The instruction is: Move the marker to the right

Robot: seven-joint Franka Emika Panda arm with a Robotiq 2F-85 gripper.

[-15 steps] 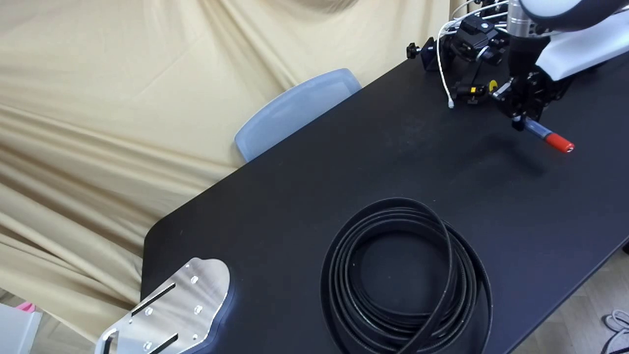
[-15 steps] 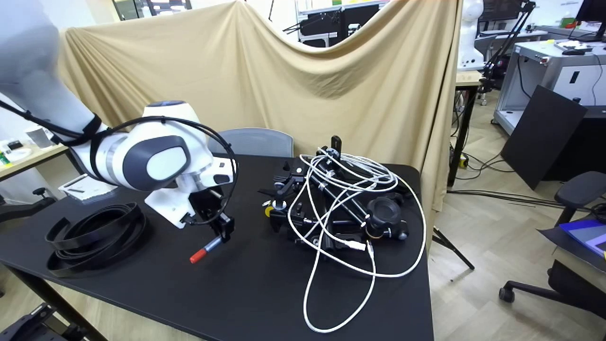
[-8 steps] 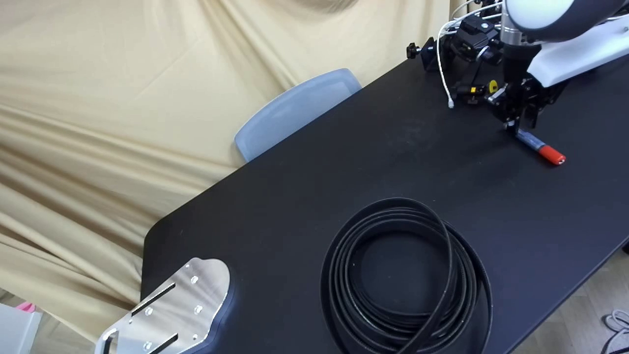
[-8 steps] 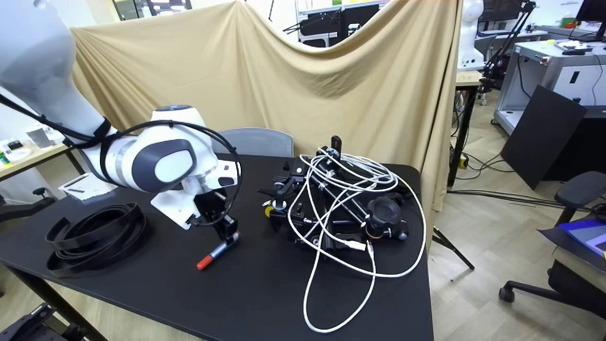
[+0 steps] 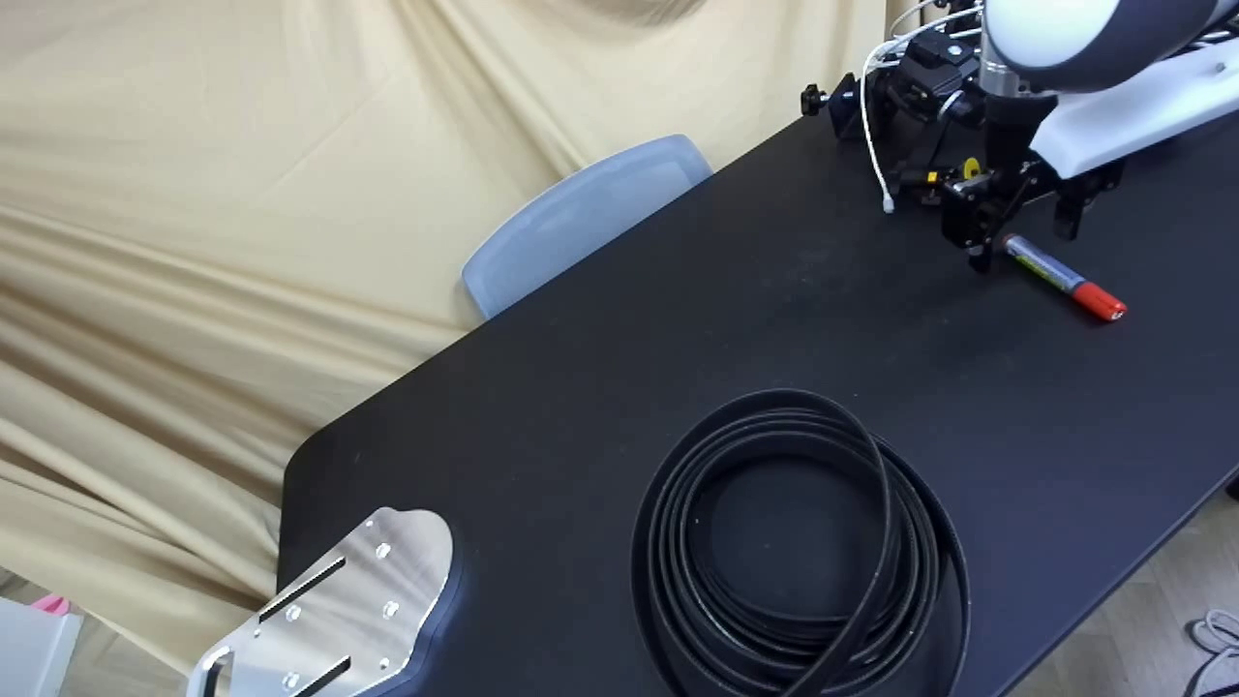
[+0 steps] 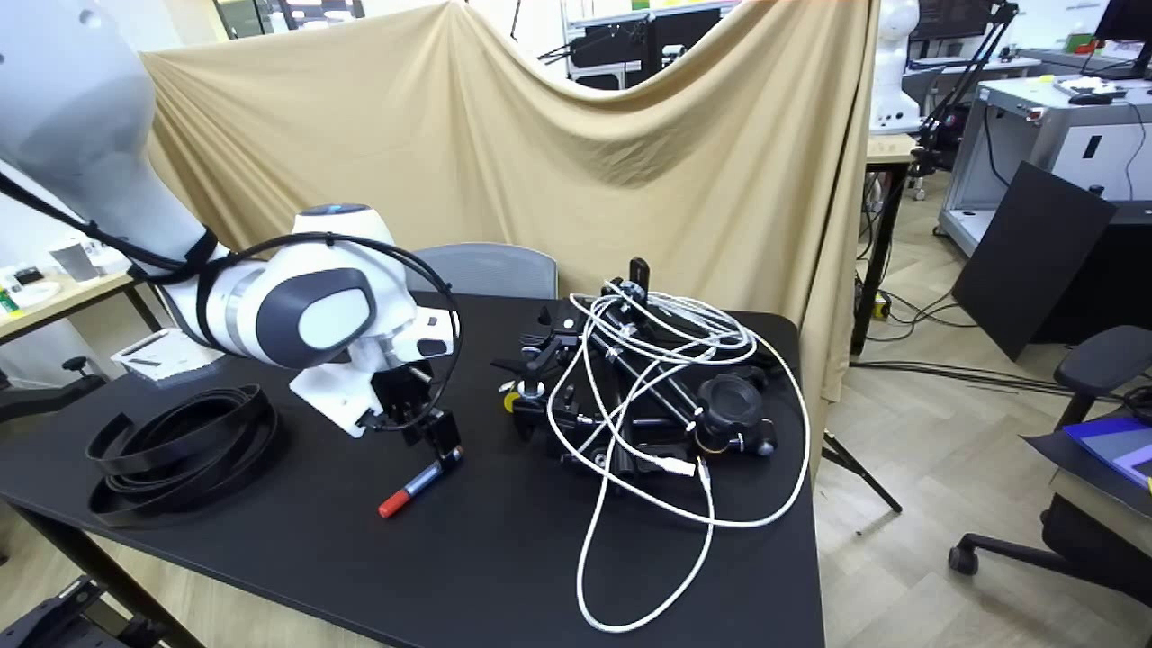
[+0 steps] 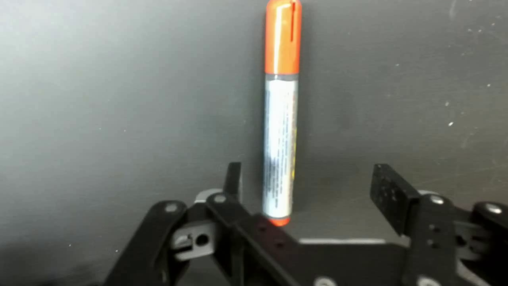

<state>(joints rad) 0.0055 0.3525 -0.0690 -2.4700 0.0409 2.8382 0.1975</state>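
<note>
The marker (image 7: 279, 139), with its blue-white barrel and red cap, lies flat on the black table. It shows in both exterior views too, the marker (image 5: 1060, 276) with its cap pointing away from the arm and the marker (image 6: 421, 480) with its cap toward the table's front edge. My gripper (image 7: 307, 169) stands open low over the tail end of the marker. The barrel runs between the jaws, nearer one finger (image 7: 233, 176) and apart from the other. In an exterior view the gripper (image 5: 1023, 247) has its fingers spread on either side of the barrel.
A coil of black cable (image 5: 678, 542) lies on the table. Black tripod gear with a round knob (image 6: 733, 400) and a tangle of white cable sits on the other side of the arm. A shiny metal plate (image 5: 339, 620) is at the table's end, and a chair (image 5: 590, 213) stands behind.
A second ago my gripper was shut on the marker above the table. It has come down and opened, and the marker now rests on the table.
</note>
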